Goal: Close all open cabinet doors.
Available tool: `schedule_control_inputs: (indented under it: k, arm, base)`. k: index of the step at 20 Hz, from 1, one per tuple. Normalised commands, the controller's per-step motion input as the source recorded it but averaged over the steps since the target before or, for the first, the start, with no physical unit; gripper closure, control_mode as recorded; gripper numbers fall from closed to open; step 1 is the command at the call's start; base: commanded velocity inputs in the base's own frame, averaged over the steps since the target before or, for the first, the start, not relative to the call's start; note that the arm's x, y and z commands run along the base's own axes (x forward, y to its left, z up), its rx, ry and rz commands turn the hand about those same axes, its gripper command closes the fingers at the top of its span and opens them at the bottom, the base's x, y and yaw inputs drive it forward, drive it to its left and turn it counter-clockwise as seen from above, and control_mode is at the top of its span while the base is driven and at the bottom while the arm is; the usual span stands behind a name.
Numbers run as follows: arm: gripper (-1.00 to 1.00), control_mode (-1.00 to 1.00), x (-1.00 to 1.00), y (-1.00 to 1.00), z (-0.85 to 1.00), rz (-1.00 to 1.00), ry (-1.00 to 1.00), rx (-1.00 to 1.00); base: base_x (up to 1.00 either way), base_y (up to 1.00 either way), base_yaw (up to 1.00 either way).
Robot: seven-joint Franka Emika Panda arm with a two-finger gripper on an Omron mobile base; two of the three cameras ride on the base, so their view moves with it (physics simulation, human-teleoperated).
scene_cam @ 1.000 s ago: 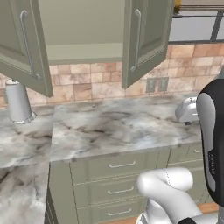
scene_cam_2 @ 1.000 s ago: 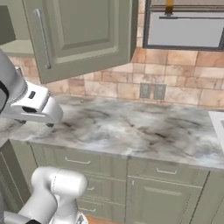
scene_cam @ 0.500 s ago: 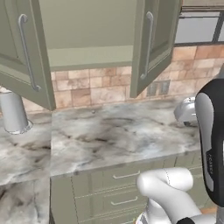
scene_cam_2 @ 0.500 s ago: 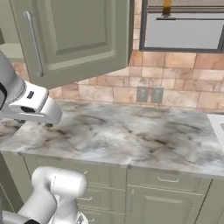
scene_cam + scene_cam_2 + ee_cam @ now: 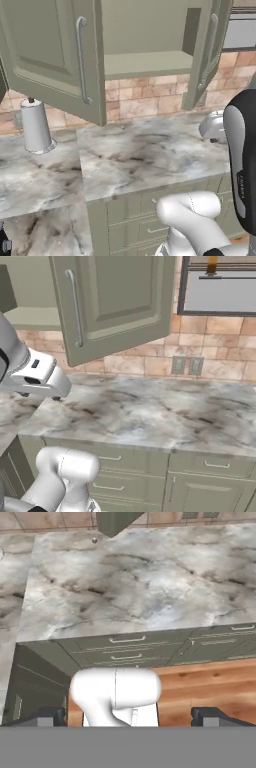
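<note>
An upper cabinet stands open above the marble counter [image 5: 140, 155]. Its left cabinet door [image 5: 50, 55] swings out toward me, with a silver bar handle [image 5: 81, 60]. The right cabinet door [image 5: 209, 50] is open too, seen edge-on; from the right base view this door [image 5: 117, 301] shows its panel and handle [image 5: 75, 308]. Between the doors, the bare shelf [image 5: 147, 62] is exposed. My gripper [image 5: 127, 718] is open and holds nothing; it hovers in front of the counter and looks down at it, well below the doors. The hand [image 5: 37, 376] sits at the counter's left end.
A paper towel roll [image 5: 35, 125] stands on the counter under the left door. Drawer fronts [image 5: 125, 458] run below the counter. A grey-framed window [image 5: 220, 286] and wall outlets [image 5: 187, 365] lie right of the cabinet. The corner counter [image 5: 35, 220] extends toward me on the left.
The whole scene has slid rightward and grown larger in both base views, so the base has driven. Both doors remain open. The arm keeps its pose.
</note>
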Motion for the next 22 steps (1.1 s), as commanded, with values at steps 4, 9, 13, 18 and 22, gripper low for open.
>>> schedule_control_inputs:
  k: [4, 9, 13, 18, 22]
  arm:
    - [-1.00, 1.00, 0.00, 0.00, 0.00, 0.00, 0.00, 0.00]
    - [-1.00, 1.00, 0.00, 0.00, 0.00, 0.00, 0.00, 0.00]
    - [-1.00, 1.00, 0.00, 0.00, 0.00, 0.00, 0.00, 0.00]
    - [-1.00, 1.00, 0.00, 0.00, 0.00, 0.00, 0.00, 0.00]
    - [-1.00, 1.00, 0.00, 0.00, 0.00, 0.00, 0.00, 0.00]
  base:
    - [0.17, 0.49, -0.03]
    - [0.16, 0.47, 0.00]
    - [0.21, 0.23, 0.00]
    - [0.45, 0.06, 0.00]
    - [0.44, 0.00, 0.01]
